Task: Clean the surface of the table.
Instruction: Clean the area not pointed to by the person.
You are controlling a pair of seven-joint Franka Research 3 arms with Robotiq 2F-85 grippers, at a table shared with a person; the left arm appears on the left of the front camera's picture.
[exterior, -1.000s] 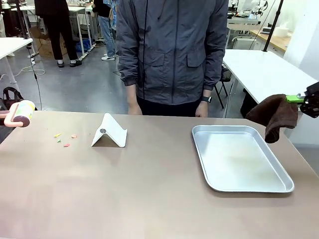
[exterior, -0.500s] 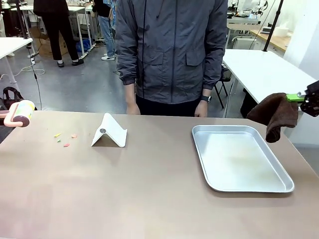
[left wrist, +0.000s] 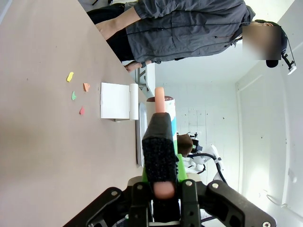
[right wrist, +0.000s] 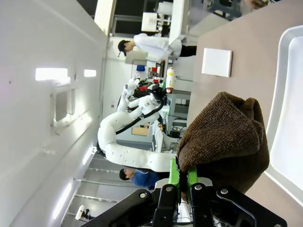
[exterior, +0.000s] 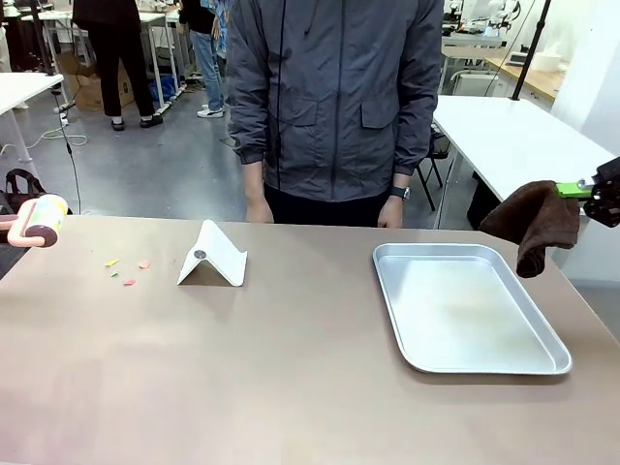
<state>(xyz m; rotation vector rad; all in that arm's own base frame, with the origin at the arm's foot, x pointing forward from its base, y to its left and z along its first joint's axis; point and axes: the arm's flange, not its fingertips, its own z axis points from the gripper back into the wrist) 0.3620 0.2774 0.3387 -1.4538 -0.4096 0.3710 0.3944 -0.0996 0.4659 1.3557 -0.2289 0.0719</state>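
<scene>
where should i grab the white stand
Take the stand by its top ridge, probably from straight above: it sits like a tent, two sloped faces meeting in a thick, rounded spine that looks easy to pinch, while its lower edges lie flush.

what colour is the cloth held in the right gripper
Dark brown; the cloth shows best in the right wrist view.

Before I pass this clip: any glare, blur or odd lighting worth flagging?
Front view: even light, sharp throughout, only a mild sheen on the tray. Left wrist view: rolled sideways, the roller handle blurred at its near end, scraps on the table crisp. Right wrist view: wall lights blown out, cloth sharp.
</scene>
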